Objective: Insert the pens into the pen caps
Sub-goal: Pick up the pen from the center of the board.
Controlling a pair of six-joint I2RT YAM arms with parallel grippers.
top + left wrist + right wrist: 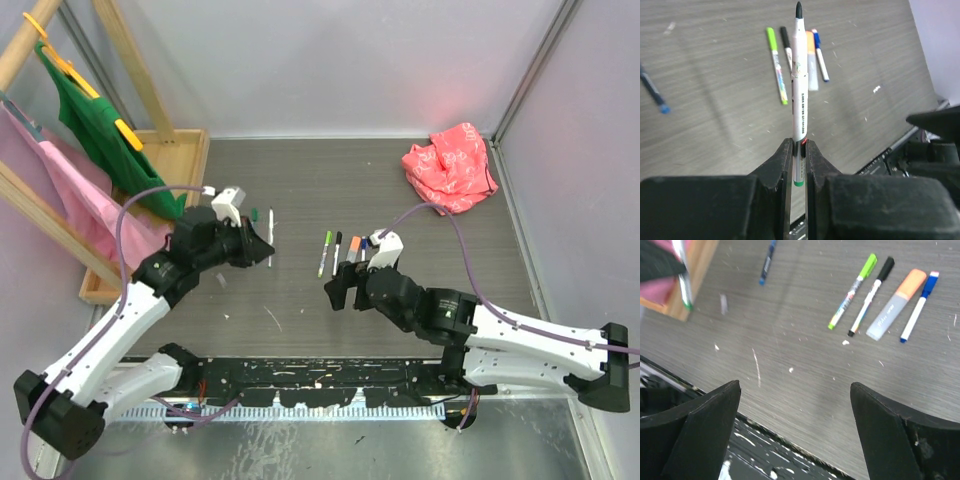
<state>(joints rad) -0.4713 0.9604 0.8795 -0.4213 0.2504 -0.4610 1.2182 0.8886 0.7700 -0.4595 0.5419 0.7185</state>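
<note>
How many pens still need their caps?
Four look done: a green-capped white pen, black-capped white pen, orange-capped grey highlighter and blue-capped white pen lie in a row. In hand: the left gripper clamps a white pen with a bare dark tip. Left: capping it, and maybe the dark blue pen lying apart. The right gripper is open, empty.
</note>
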